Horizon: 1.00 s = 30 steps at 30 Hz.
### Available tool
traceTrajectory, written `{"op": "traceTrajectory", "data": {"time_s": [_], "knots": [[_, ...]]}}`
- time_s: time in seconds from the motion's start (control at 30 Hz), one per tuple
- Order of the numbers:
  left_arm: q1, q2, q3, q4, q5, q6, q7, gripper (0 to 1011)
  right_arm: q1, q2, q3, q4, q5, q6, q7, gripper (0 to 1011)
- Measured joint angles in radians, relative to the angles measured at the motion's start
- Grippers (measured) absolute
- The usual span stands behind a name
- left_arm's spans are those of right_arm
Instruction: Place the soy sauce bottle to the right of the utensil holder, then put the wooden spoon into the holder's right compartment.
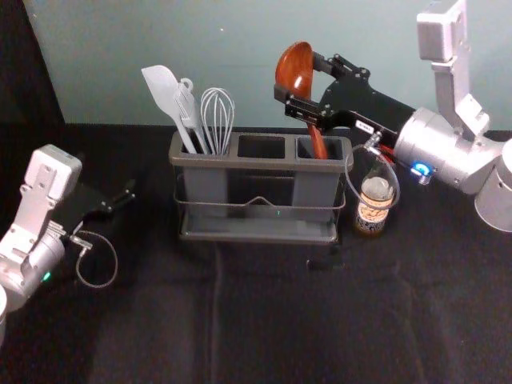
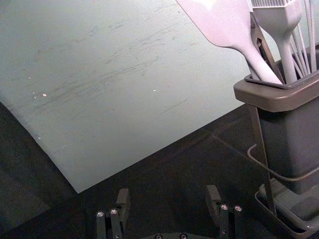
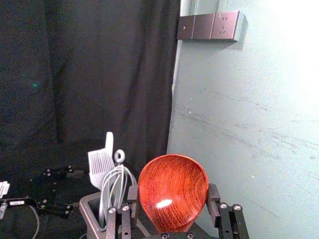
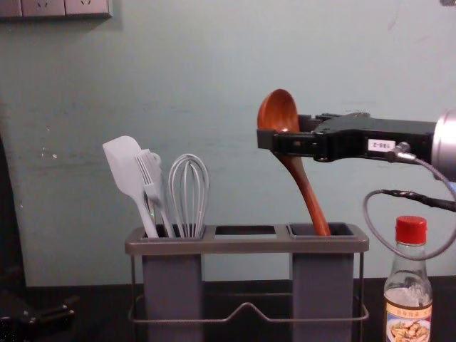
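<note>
While the wooden spoon [image 4: 311, 194] leans, handle tip inside the right compartment [image 4: 322, 281], the right tool [image 1: 298, 78] pinches its bowl; straighten it, lower gently, then release. Just right of the utensil holder [image 4: 246, 246] stands the bottle [image 4: 409, 296]. One spoon, one bottle, one holder, one whisk [image 4: 189, 196]. Left tool [image 2: 168, 194]: spread, left of the holder.

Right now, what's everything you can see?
wooden spoon: 1, brown, in right gripper
utensil holder: 1, grey, on tablecloth
spatula: 1, white, left compartment
basting brush: 1, white, left compartment
whisk: 1, grey, left compartment
ringed utensil: 1, pale, left compartment
soy sauce bottle: 1, red-capped, right of holder
socket panels: 3, brownish, wall
wall: 1, greenish, behind
curtain: 1, black, by wall
tablecloth: 1, black, below
left gripper: 1, black, left of holder
right gripper: 1, black, above right compartment
arms: 2, silver, either side
</note>
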Motion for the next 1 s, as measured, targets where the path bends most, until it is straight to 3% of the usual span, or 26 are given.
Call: {"op": "traceTrajectory", "data": {"time_s": [0.5,1.0], "knots": [[0.000,0.000,0.000,0.000,0.000,0.000,0.000,1005,-0.083,0.058,0.033,-0.100,-0.005,0.037,-0.038,828],[0.000,0.000,0.000,0.000,0.000,0.000,0.000,1005,-0.093,0.048,0.036,-0.076,-0.020,0.047,-0.044,828]]}}
